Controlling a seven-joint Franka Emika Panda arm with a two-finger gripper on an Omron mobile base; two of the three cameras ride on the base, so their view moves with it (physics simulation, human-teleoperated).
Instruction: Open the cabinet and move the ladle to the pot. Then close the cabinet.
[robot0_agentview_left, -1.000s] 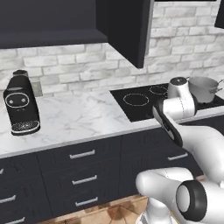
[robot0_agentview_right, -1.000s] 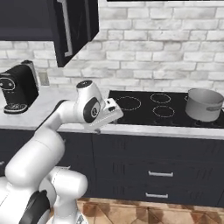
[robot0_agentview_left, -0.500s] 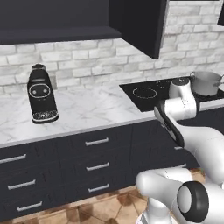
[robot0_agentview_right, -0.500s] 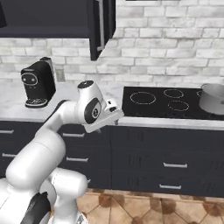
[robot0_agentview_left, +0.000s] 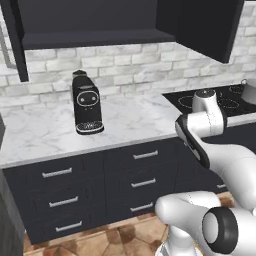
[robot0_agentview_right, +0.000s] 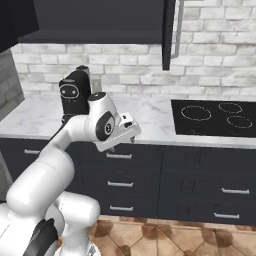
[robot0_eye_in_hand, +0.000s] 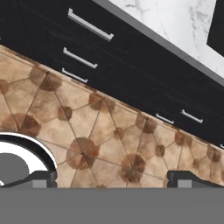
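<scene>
Cabinet: the cabinet (robot0_agentview_left: 95, 30) hangs above the coffee machine (robot0_agentview_left: 86, 102), both doors swung wide, one door (robot0_agentview_right: 168, 32) edge-on with its silver bar handle (robot0_agentview_right: 178, 27) showing.
Ladle: I cannot make it out on the dark cabinet shelf (robot0_agentview_left: 95, 39); too dim to tell.
Pot: the pot (robot0_agentview_left: 249, 91) sits at the far right on the black cooktop (robot0_agentview_right: 215, 117), well apart from the cabinet.
Claw: the claw (robot0_agentview_right: 131, 131) is released, jaws spread wide, holding nothing; it hangs low in front of the tabletop (robot0_agentview_left: 45, 130) edge, facing down at the tiled floor (robot0_eye_in_hand: 109, 144) and base drawers (robot0_eye_in_hand: 131, 65).
Step in hand: judged as going back to close the cabinet, the ladle having been moved already.
How to do it well: raise the hand to the outside of one open door and push it shut, then the other.
</scene>
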